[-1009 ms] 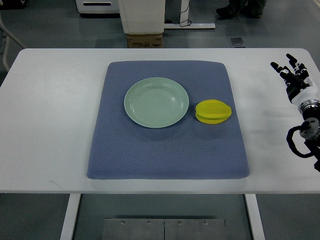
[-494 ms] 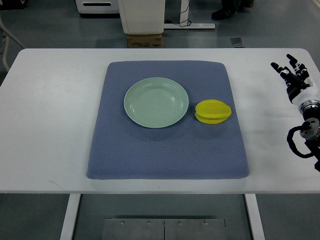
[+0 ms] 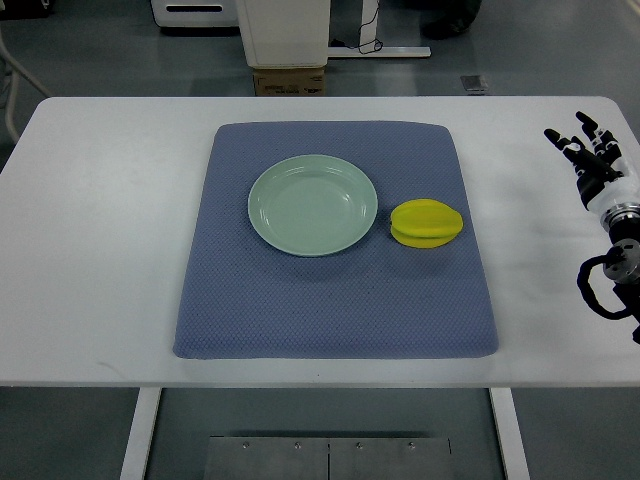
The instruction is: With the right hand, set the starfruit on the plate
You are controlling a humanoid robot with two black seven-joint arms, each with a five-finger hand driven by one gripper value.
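Lab: white table (image 3: 110,220), grey floor (image 3: 100,60).

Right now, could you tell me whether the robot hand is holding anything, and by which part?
Nothing is held. The right robot hand is open over the table's right edge, apart from the starfruit lying on the mat.

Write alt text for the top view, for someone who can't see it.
A yellow starfruit lies on a blue mat just right of an empty pale green plate, not touching it. The robot's right hand hovers open near the white table's right edge, well clear of the fruit.
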